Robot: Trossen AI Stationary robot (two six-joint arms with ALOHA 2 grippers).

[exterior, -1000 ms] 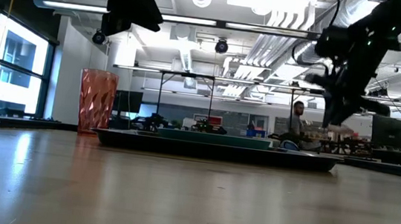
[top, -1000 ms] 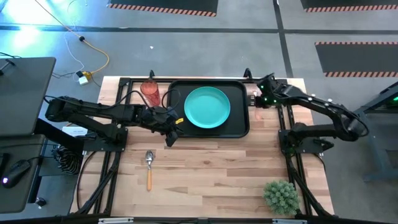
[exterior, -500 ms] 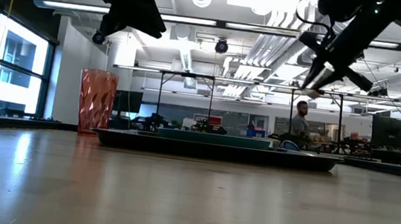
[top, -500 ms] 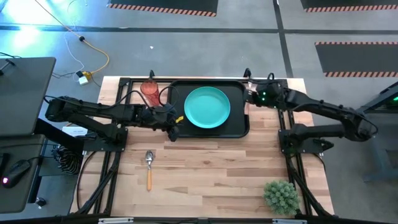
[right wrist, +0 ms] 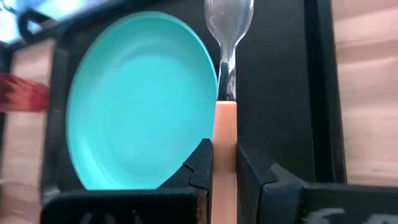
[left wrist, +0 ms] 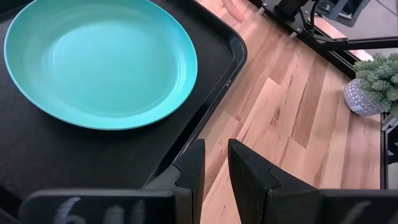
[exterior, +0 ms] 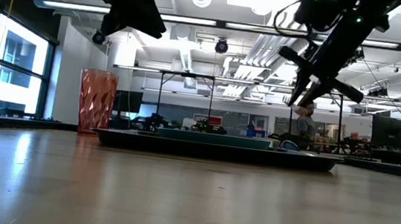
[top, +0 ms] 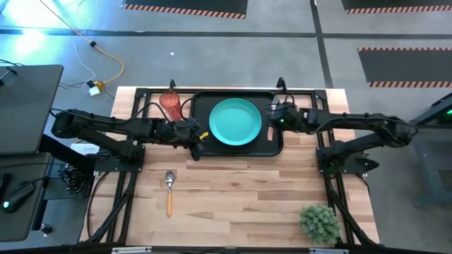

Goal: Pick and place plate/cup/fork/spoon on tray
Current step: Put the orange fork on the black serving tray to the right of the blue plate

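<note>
The teal plate (top: pixel 234 121) lies flat on the black tray (top: pixel 272 140) at the table's far middle. The red cup (top: pixel 170 103) stands upright on the table just left of the tray. The spoon (top: pixel 169 190) lies flat on the table at the near left. My right gripper (top: pixel 272 117) hovers over the tray's right part, shut on the fork (right wrist: pixel 227 37); the frame's edge cuts off the tines. My left gripper (top: pixel 196 148) hovers over the tray's near left corner, empty, with a narrow gap between its fingers (left wrist: pixel 214 171). My right gripper pinches the fork's wooden handle (right wrist: pixel 225 121) between its two fingers. The fork lies along the fingers, and its metal head (right wrist: pixel 229 18) sticks out past the fingertips. The fingers come from the table's right, slanting down (exterior: pixel 302 100). The fork is lifted clear above the tray, beside the plate's right edge.
A small potted plant (top: pixel 319 222) stands at the table's near right corner. The arms' black frames run along the table's left and right sides. Bare wood lies between the tray and the near edge.
My right gripper has gone from beside the tray's right rim toward the table's left, over the tray. It has carried the fork along, risen, and tipped from pointing down to a slant.
</note>
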